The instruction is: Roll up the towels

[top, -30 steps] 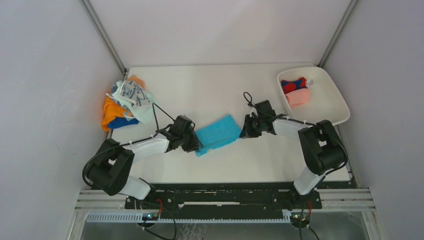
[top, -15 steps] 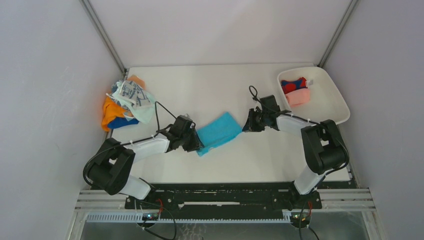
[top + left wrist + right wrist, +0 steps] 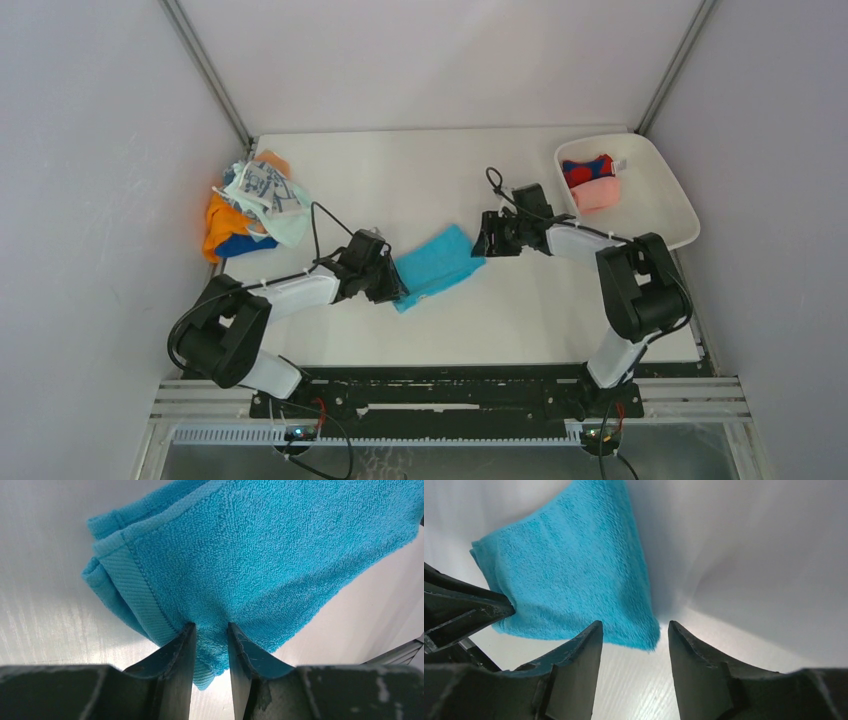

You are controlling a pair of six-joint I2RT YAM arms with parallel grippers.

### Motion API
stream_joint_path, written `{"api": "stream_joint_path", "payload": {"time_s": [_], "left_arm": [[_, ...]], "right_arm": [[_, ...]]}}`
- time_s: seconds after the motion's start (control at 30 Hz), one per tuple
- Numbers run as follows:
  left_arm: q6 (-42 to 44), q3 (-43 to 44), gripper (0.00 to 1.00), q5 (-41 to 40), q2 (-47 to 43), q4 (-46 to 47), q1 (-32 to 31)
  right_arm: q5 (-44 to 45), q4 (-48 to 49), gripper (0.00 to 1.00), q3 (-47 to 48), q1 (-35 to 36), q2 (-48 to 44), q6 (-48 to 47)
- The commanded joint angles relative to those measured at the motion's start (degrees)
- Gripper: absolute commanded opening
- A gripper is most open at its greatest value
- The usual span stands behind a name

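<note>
A folded turquoise towel [image 3: 436, 265] lies flat on the white table between my two arms. My left gripper [image 3: 393, 287] is shut on the towel's near left edge; in the left wrist view the cloth [image 3: 260, 555] is pinched between the two fingertips [image 3: 187, 635]. My right gripper [image 3: 483, 240] is open and empty, just beyond the towel's right corner. In the right wrist view that corner [image 3: 644, 635] lies just ahead of the gap between the open fingers [image 3: 589, 640]. My left gripper's dark fingers show there at the left edge.
A heap of loose towels [image 3: 250, 205], orange, blue and patterned white, lies at the table's left edge. A white tray [image 3: 660, 215] at the back right holds a rolled red-and-blue towel [image 3: 588, 170] and a rolled pink one [image 3: 598, 193].
My right gripper shifted a little but stayed by the towel's right corner. My left gripper has stayed shut on the towel's left edge, and the towel has barely shifted.
</note>
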Motion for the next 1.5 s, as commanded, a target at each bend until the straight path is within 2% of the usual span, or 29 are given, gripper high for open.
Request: {"api": "stream_joint_path", "payload": {"time_s": [0.0, 0.07, 0.1, 0.23, 0.5, 0.57, 0.63, 0.8, 0.87, 1.1, 1.17, 1.23, 1.37, 1.47], "left_arm": [[2.59, -0.33, 0.36, -0.47, 1.62, -5.4, -0.05], [2.85, -0.58, 0.36, -0.58, 1.25, -5.89, -0.05], [3.04, -0.68, 0.36, -0.77, 0.99, -6.25, -0.05], [4.36, -1.7, 0.36, -1.42, 0.09, -7.92, -0.05], [8.22, -2.38, 0.36, -2.21, -0.24, -11.4, -0.05], [8.84, -2.02, 0.37, -1.54, 0.04, -11.45, -0.05], [9.42, -1.59, 0.37, -0.99, 0.2, -11.47, -0.09], [11.6, -0.72, 0.37, -1.42, -0.84, -12.68, -0.14], [12.71, -0.8, 0.37, -1.63, -0.99, -12.86, -0.05], [12.95, -0.54, 0.37, -0.47, 0.15, -12.07, -0.07], [13.08, -0.46, 0.37, -0.53, 0.02, -11.99, -0.09], [13.03, -0.54, 0.37, -0.61, 0.0, -12.08, -0.08], [12.95, -1.03, 0.37, -0.58, -0.16, -12.17, -0.06], [12.88, -1.77, 0.37, -0.59, -0.23, -12.17, -0.12]], "right_arm": [[-1.93, 1.91, 0.5, 3.63, 1.62, 4.11, -2.83], [-1.75, 2.3, 0.43, 3.89, 1.19, 5.32, -2.57], [-1.52, 2.26, 0.35, 3.99, 0.52, 5.71, -2.45], [1.24, -0.04, 0.15, 3.91, -2.8, 5.66, -0.87], [3.05, -2.47, 0.01, -0.4, -5.32, 2.45, 4.66], [2.39, -2.17, 0.01, -1.1, -5.32, 2.13, 4.35], [-0.91, 0.03, 0.06, -1.69, -4.85, 0.83, 3.64], [-4.49, 5.6, 0.34, -0.31, -1.2, -2.29, 1.63], [-4.16, 5.53, 0.4, 1.97, 0.25, -0.69, 0.61], [-3.77, 6.34, 0.51, 9.03, 3.01, 8.06, 0.93], [-4.09, 5.8, 0.51, 11.02, 3.51, 10.44, 0.82], [-4.27, 5.61, 0.46, 12.33, 3.73, 12.67, 0.87], [-3.95, 4.93, 0.16, 14.08, 1.47, 16.03, 2.25], [-2.89, 4.32, 0.11, 14.14, -1.09, 16.36, 4.22]]}}
